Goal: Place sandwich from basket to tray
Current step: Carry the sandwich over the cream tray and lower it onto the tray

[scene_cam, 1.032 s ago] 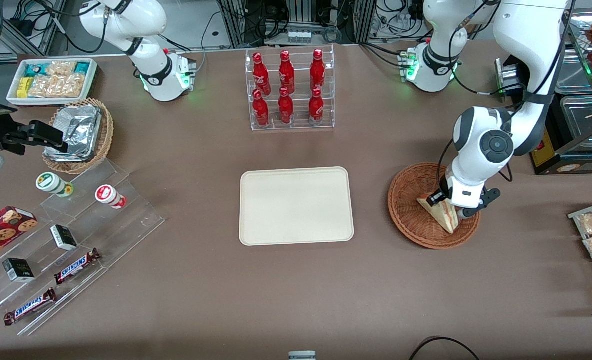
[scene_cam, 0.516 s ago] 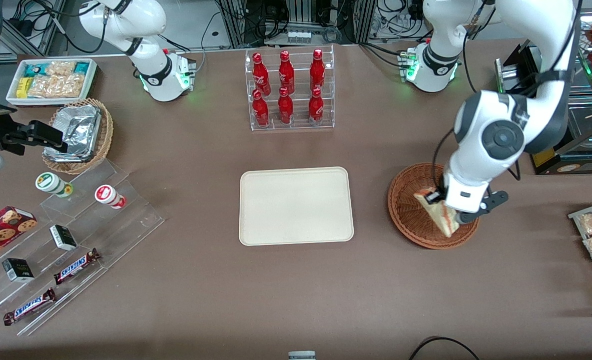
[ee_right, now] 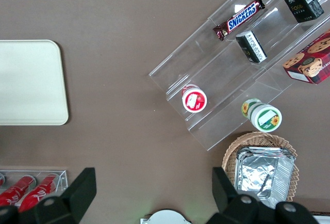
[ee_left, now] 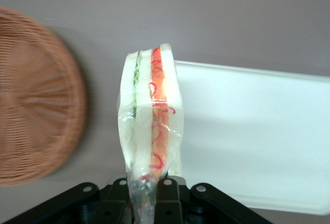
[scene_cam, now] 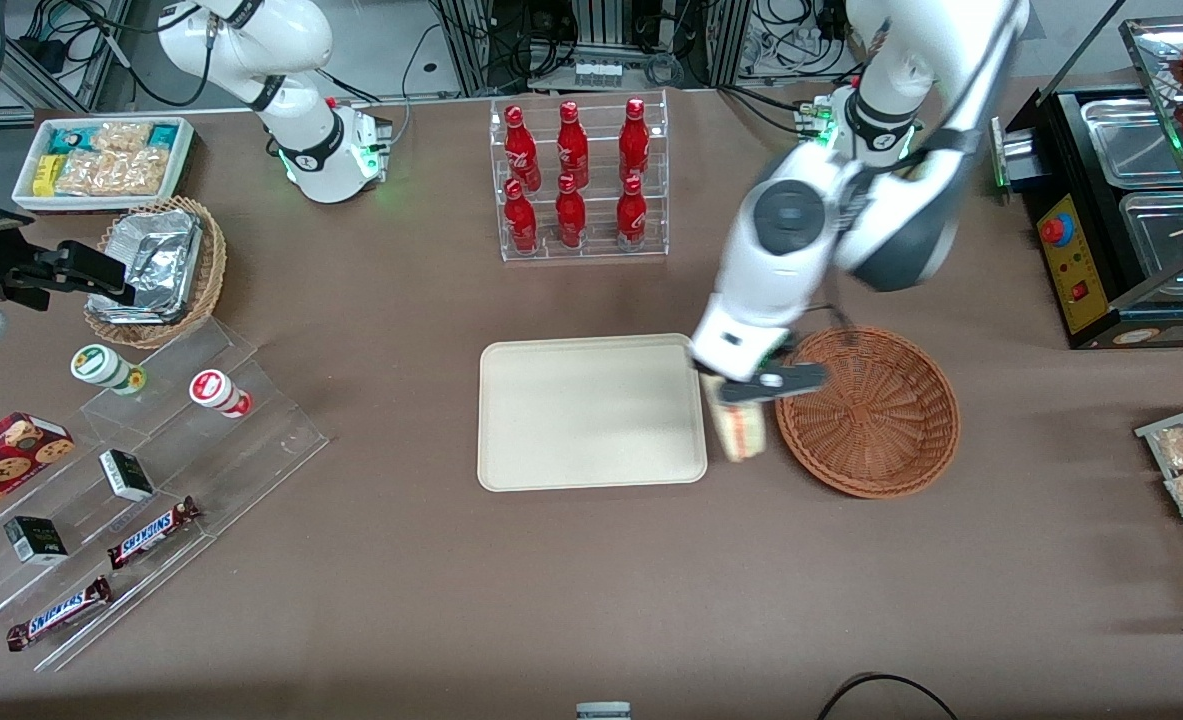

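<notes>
My left gripper (scene_cam: pixel 741 392) is shut on the sandwich (scene_cam: pixel 739 432), a clear-wrapped wedge of white bread with red and green filling. It hangs in the air between the basket (scene_cam: pixel 871 412) and the tray (scene_cam: pixel 591 410), just off the tray's edge. In the left wrist view the sandwich (ee_left: pixel 151 118) is pinched at its wrapped tip by the gripper (ee_left: pixel 146 203), with the tray (ee_left: pixel 258 136) on one side and the reddish-brown wicker basket (ee_left: pixel 36 100) on the other. Nothing lies in the basket or on the cream tray.
A clear rack of red bottles (scene_cam: pixel 576 180) stands farther from the front camera than the tray. Clear stepped shelves with snack bars and cups (scene_cam: pixel 131 470), a tan basket with foil (scene_cam: pixel 159 265) and a white bin of snacks (scene_cam: pixel 101 160) lie toward the parked arm's end.
The gripper has lifted the sandwich out of the basket and carried it sideways to the tray's edge; the arm has swung over with it. The basket now holds nothing.
</notes>
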### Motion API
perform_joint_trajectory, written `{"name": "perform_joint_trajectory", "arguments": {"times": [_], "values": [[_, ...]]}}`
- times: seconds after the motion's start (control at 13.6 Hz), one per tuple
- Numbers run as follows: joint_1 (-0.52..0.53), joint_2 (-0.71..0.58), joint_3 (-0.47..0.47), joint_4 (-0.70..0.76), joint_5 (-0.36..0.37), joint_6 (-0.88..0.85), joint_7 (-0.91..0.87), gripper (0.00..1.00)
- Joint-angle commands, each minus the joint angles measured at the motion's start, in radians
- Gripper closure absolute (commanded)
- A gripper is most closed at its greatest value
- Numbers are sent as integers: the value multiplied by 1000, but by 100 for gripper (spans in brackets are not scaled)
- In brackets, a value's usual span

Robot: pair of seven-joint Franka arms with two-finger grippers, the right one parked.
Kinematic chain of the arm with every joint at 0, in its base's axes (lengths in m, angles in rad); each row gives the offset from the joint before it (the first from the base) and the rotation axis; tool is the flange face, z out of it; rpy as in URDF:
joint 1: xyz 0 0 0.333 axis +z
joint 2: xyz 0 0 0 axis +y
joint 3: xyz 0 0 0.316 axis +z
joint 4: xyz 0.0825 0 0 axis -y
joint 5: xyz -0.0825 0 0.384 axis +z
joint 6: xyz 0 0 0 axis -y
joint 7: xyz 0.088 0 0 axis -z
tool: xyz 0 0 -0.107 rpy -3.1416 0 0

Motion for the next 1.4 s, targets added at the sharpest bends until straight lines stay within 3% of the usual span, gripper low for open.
{"name": "perform_joint_trajectory", "arguments": {"times": [0.0, 0.29, 0.59, 0.96, 1.03, 1.11, 1.18, 1.33], "values": [[-113, 149, 15, 136, 14, 3, -8, 100], [-204, 309, 18, 286, 16, 49, -10, 100], [-245, 369, 25, 294, 22, 120, -12, 100], [-245, 443, 24, 294, 170, 198, -162, 100], [-244, 444, 24, 293, 164, 200, -163, 78], [-244, 440, 24, 291, 164, 198, -163, 17], [-245, 435, 24, 287, 166, 192, -165, 0], [-245, 429, 22, 287, 163, 181, -166, 0]]}}
